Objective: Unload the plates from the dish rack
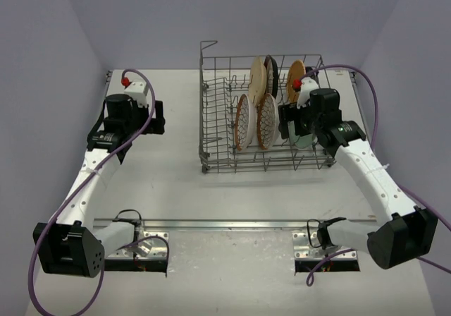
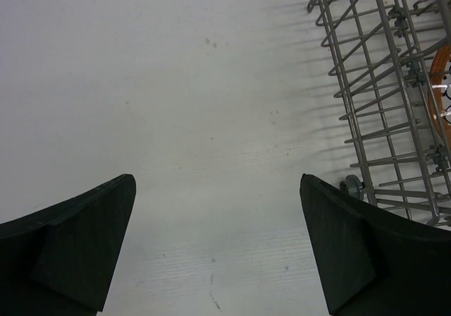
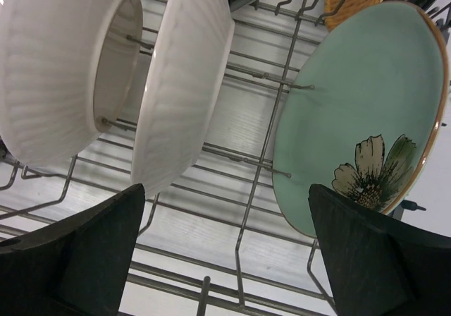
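As they stand on edge between the tines, the plates [image 1: 266,122] face the short ends of the dish rack [image 1: 211,111], lined up along its long left-to-right axis. Two lattice ones sit at the rack's near middle. A cream plate [image 1: 257,77], a dark plate [image 1: 272,69] and an orange-tan plate [image 1: 295,80] stand along its far side, and a mint green plate [image 3: 359,111] at its right end. The right hand [image 3: 225,249] hovers low there, spread and empty. Left of the rack, the left hand [image 2: 218,245] hangs spread and empty over the tabletop [image 1: 176,196].
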`<action>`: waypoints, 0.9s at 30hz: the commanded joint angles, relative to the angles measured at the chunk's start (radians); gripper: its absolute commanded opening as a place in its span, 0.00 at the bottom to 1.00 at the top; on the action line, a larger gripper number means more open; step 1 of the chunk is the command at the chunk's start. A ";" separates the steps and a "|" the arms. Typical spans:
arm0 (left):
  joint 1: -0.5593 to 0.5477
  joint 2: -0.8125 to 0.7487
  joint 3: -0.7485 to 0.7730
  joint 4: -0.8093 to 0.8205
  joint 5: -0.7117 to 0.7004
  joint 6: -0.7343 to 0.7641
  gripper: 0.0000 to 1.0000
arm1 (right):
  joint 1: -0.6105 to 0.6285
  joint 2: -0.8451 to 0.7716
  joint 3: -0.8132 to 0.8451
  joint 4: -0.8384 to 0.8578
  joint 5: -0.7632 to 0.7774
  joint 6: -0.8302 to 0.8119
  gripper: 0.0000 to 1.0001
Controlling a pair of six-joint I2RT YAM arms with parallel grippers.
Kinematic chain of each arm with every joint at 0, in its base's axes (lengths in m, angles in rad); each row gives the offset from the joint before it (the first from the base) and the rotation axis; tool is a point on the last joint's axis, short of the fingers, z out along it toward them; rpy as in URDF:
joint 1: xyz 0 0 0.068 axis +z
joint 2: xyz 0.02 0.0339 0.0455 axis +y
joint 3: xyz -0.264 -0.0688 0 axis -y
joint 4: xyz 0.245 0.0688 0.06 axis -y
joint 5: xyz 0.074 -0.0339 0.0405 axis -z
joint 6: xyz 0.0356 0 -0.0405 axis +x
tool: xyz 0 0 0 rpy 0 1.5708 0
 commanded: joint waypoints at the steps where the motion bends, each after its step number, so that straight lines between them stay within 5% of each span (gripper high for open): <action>1: -0.003 -0.036 -0.015 0.066 -0.033 -0.009 1.00 | 0.047 -0.014 0.106 0.043 0.076 -0.007 0.99; 11: -0.003 -0.002 0.035 0.043 -0.158 -0.090 1.00 | 0.250 0.121 0.262 0.053 0.226 -0.015 0.90; 16: -0.003 0.012 0.046 0.032 -0.178 -0.100 1.00 | 0.403 0.250 0.365 0.128 0.461 0.019 0.86; 27: -0.003 -0.006 0.033 0.033 -0.229 -0.106 1.00 | 0.457 0.553 0.590 -0.045 0.732 0.131 0.78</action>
